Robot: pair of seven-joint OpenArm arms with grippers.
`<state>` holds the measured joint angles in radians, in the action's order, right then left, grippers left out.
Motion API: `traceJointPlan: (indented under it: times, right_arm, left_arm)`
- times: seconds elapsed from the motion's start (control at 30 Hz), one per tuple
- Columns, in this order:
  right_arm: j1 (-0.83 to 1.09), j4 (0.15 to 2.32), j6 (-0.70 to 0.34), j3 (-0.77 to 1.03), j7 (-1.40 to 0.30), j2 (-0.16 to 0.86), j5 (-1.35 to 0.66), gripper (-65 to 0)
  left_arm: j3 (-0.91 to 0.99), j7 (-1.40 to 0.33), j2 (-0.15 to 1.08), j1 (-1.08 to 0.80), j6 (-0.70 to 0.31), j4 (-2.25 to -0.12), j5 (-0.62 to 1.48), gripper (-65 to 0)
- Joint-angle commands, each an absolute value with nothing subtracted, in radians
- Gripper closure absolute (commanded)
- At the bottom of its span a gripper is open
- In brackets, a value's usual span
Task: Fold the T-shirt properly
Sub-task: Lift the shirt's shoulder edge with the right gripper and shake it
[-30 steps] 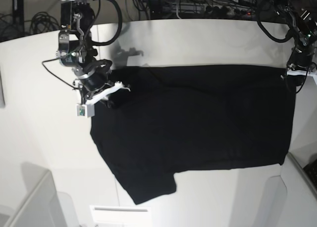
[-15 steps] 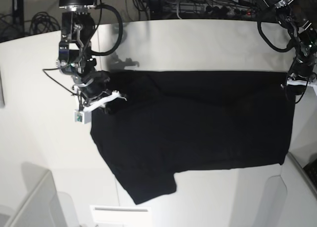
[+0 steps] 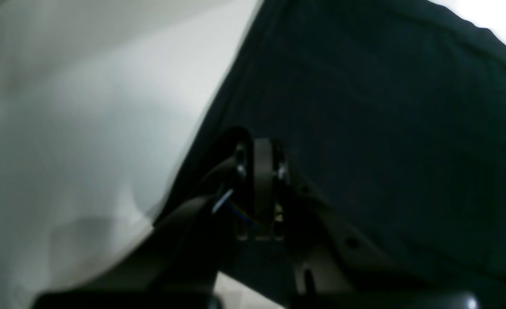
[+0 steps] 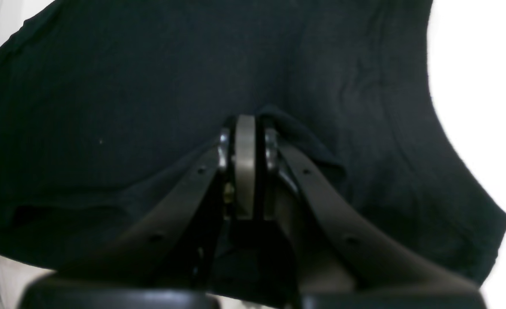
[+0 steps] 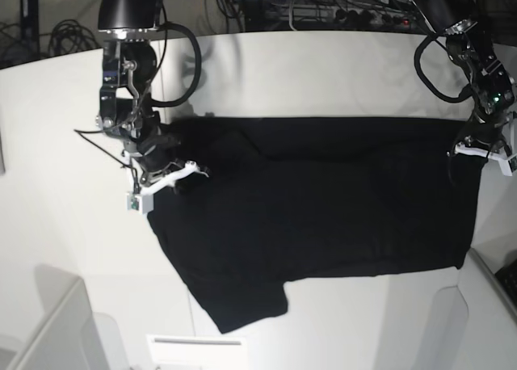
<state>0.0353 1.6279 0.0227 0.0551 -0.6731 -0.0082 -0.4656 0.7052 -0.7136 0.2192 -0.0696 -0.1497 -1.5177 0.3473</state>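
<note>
Black T-shirt [image 5: 323,208] lies spread on the white desk [image 5: 323,71]. Each hand, left hand [image 5: 472,144] and right hand [image 5: 179,174], pinches its far edge, closed tight.

A white table [image 5: 323,71] is seen carrying a single item — the black T-shirt [image 5: 323,200], spread flat across its middle. One sleeve is angled toward the near edge — bare white surface is left all around.

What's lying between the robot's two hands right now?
Only the T-shirt, spread flat on the table from right hand to left hand, per the base view.
</note>
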Motion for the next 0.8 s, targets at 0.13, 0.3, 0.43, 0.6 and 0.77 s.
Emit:
traceJointPlan:
  times: [0.13,0.3,0.43,0.6,0.77]
  right_arm:
    - [-0.018,1.600,0.019,0.058,-0.650,-0.004,-0.470,0.0]
    - [-0.031,1.563,0.019,0.058,-0.648,-0.004,-0.470,0.0]
    - [-0.036,1.563,0.019,0.058,-0.648,-0.004,-0.470,0.0]
    - [-0.031,1.566,0.019,0.059,-0.651,-0.004,-0.470,0.0]
    - [-0.024,1.575,0.019,0.125,-0.656,-0.010,-0.473,-27.3]
  left_arm:
    - [0.708,-0.693,0.237,-0.028,-0.147,-1.486,0.352,0.0]
    - [0.707,-0.691,0.237,-0.013,-0.147,-1.474,0.351,0.0]
    - [0.705,-0.691,0.239,-0.010,-0.147,-1.475,0.351,0.0]
    - [0.710,-0.691,0.239,-0.004,-0.147,-1.475,0.351,0.0]
    - [0.711,-0.691,0.239,-0.008,-0.148,-1.483,0.351,-10.0]
